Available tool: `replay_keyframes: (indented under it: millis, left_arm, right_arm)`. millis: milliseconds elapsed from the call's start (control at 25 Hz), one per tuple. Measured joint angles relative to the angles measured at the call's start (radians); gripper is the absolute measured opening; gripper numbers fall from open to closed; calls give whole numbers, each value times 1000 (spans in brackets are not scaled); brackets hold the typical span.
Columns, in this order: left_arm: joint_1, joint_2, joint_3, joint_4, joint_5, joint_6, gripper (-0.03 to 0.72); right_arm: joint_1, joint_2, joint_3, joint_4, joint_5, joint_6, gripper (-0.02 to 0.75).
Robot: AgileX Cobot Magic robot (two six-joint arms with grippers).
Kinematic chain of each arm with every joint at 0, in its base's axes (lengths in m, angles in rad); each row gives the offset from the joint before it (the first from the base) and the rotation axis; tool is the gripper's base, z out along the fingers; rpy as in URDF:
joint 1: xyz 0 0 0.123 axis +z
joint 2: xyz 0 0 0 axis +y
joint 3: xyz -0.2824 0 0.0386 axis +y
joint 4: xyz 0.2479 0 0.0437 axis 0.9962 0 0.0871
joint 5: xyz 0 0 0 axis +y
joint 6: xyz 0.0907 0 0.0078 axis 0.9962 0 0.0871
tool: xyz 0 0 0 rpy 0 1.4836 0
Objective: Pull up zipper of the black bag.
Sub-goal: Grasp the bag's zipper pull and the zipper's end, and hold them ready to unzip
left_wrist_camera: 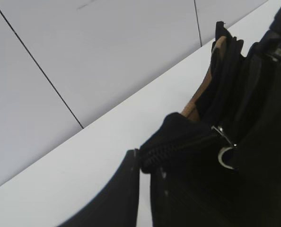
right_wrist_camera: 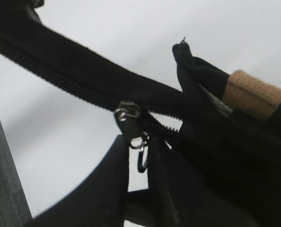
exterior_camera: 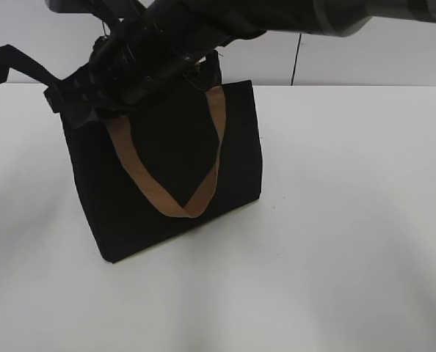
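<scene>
- Both arms crowd the upper left of the exterior view, above the top edge of the black bag (exterior_camera: pixel 166 183); which dark mass belongs to which arm cannot be told there.
- Right gripper (right_wrist_camera: pixel 140 189): two dark fingers rise from the lower centre of the right wrist view with a narrow gap between them. The silver pull (right_wrist_camera: pixel 139 146) hangs at the top of that gap. Whether the fingers pinch it or merely flank it cannot be told.
- Left gripper (left_wrist_camera: pixel 145 194): two dark fingers fill the lower centre of the left wrist view, close together, with the bunched end of the bag's top edge just above them. They appear to clamp that fabric, but the contact itself is hidden.
- Black bag: stands on the white table (exterior_camera: pixel 350 257), centre-left of the exterior view, tilted, with one tan strap (exterior_camera: pixel 166 198) looping down its front face.
- Zipper (right_wrist_camera: pixel 65 80): runs from upper left towards the centre of the right wrist view. The slider (right_wrist_camera: pixel 127 113) sits mid-frame, with teeth parting to its lower right.
- Step in hand (judgement): seizing the pull while the bag's end is steadied.
- Next move (judgement): a firm pinch on the pull, then a draw along the teeth against the other arm's hold.
</scene>
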Motion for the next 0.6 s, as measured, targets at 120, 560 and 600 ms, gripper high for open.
replay_keyframes:
  millis: [120,560,600]
  left_arm:
    - [0,0,0,0,-3,0,27]
    - [-1,0,0,0,-89,0,27]
    - [-1,0,0,1,-91,0,27]
  right_arm:
    - [0,0,0,0,-6,-1,51]
    - [-1,-40,0,-81,32,0,51]
    - [-5,-47,0,-88,41,1,51]
